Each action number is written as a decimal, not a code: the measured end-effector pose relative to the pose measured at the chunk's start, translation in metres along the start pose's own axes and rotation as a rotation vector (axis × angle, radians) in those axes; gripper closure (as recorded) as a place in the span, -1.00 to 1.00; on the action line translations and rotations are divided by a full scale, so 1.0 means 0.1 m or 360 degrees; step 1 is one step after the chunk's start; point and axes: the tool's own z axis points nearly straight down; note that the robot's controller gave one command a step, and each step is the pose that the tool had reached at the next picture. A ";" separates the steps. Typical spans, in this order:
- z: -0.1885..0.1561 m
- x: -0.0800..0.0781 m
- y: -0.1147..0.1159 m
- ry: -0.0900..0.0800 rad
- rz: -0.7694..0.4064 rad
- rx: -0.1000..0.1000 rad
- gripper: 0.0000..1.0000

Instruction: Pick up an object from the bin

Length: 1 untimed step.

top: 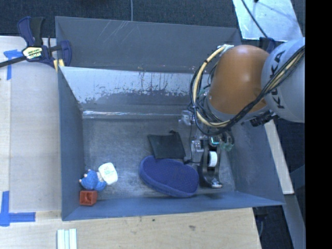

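Toward the lower right of the frame, the gripper (210,176) hangs low over the floor of the grey metal bin (72,154), close to the foot of the bin's right wall and near its front wall. Above it, the arm's orange cover (238,79) and a bundle of yellow and black cables (199,95) sit over the upper right part of the bin, reaching in from the right side of the frame. Whether the gripper is open or closed cannot be told, since its tip is dark against the dark floor. Just to its left lies a blue oval pad (168,176), flat on the floor in the lower middle of the bin. The pad's right end is just beside the gripper, and whether the two touch cannot be told. Directly above the pad, toward the middle of the floor, lies a black flat piece (166,146), roughly square, with its lower edge meeting the pad's upper edge. Far off in the lower left corner of the bin, well apart from the gripper, three small things cluster together: a small blue figure (91,181), a white lump (108,173) touching its upper right side, and a red block (88,197) just below it against the front wall.
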 end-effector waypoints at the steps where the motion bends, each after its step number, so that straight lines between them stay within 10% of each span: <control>1: 0.83 -0.29 0.32 -0.0002 0.0136 -0.0001 -1.00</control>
